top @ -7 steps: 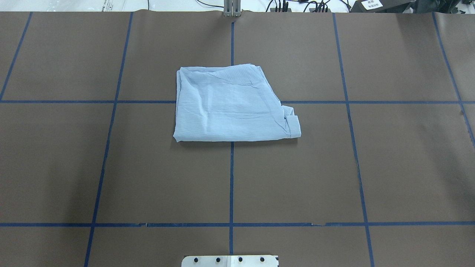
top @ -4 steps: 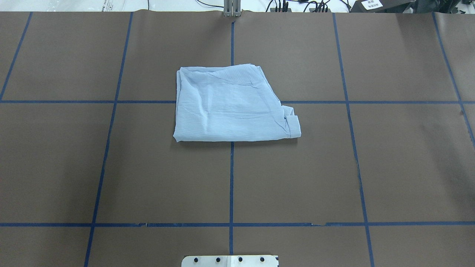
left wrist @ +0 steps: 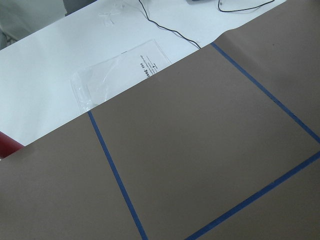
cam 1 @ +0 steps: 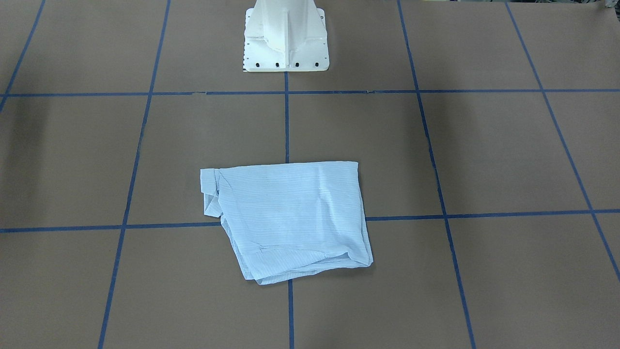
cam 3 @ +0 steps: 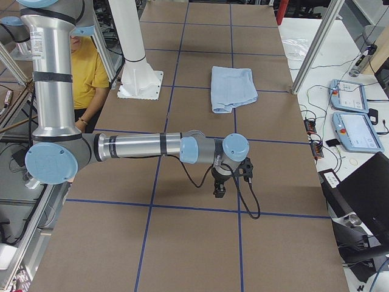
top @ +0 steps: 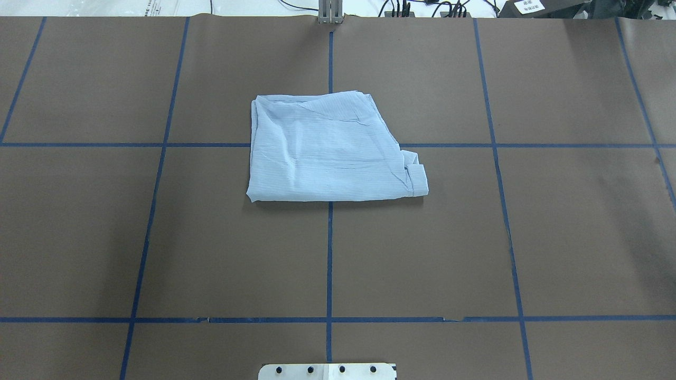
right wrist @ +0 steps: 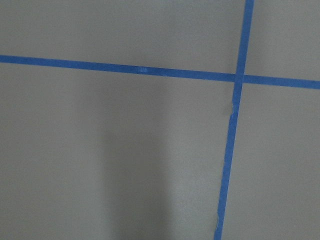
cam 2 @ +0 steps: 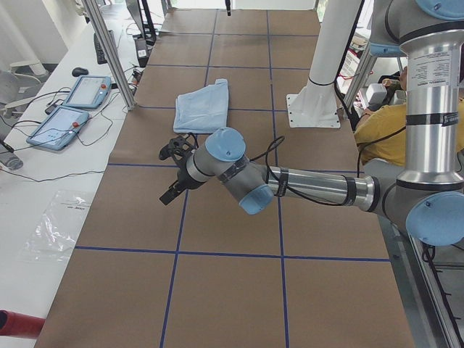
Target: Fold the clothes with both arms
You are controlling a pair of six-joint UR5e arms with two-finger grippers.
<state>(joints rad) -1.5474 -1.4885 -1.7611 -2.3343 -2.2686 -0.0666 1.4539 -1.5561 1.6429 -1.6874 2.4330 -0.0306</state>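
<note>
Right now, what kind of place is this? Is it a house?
Probably a robot lab, not a house. A left arm and right arm reach over a table marked with a blue tape grid, and control tablets with cables sit on a side bench.

Mid-counter, the shirt (top: 327,153) lies flat on the counter (top: 528,237) across the crossing of two tape lines (top: 330,253), straight ahead of the pedestal base (cam 1: 286,36). The left gripper (cam 2: 172,174) hangs over the counter's left end and the right gripper (cam 3: 228,181) over its right end, each well apart from the shirt. Two teach pendants (cam 2: 87,90) sit beyond the counter's far edge; a person (cam 3: 85,67) sits behind the base.
</note>
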